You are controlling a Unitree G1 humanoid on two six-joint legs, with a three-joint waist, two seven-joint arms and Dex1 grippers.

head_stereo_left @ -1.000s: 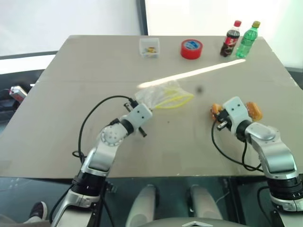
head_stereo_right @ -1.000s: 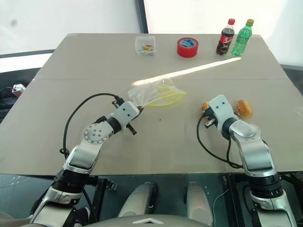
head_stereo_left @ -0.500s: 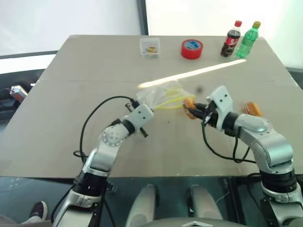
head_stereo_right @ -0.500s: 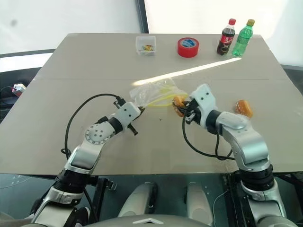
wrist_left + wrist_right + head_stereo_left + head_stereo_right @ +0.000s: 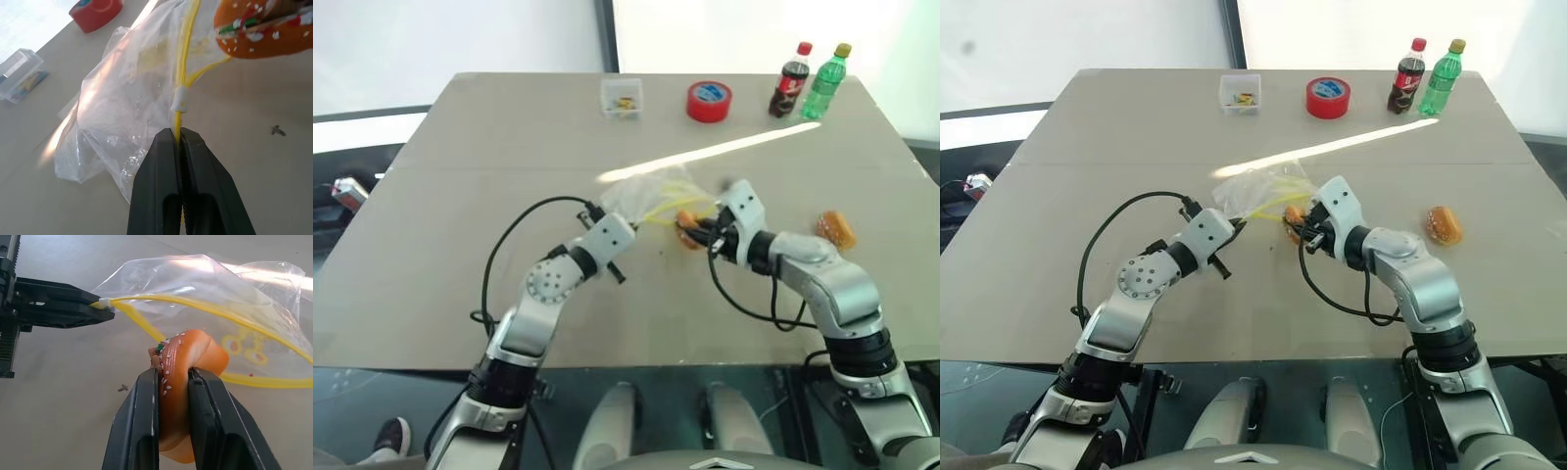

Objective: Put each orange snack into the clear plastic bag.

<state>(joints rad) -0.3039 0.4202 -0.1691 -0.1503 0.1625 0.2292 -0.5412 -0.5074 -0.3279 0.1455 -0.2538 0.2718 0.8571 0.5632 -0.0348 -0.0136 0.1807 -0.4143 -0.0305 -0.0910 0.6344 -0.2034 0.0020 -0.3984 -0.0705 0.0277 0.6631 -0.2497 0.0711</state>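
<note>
Orange snack [image 5: 183,382], pinched in the right end effector [image 5: 173,377], faces the clear plastic bag [image 5: 205,298] mouth at twelve o'clock; the left end effector [image 5: 178,134] clamps its yellow strip.

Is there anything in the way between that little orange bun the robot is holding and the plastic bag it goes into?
Nothing visible. The right gripper holds the orange snack just at the mouth of the clear plastic bag, which the left gripper pinches by its yellow strip. Bare table lies below.
</note>
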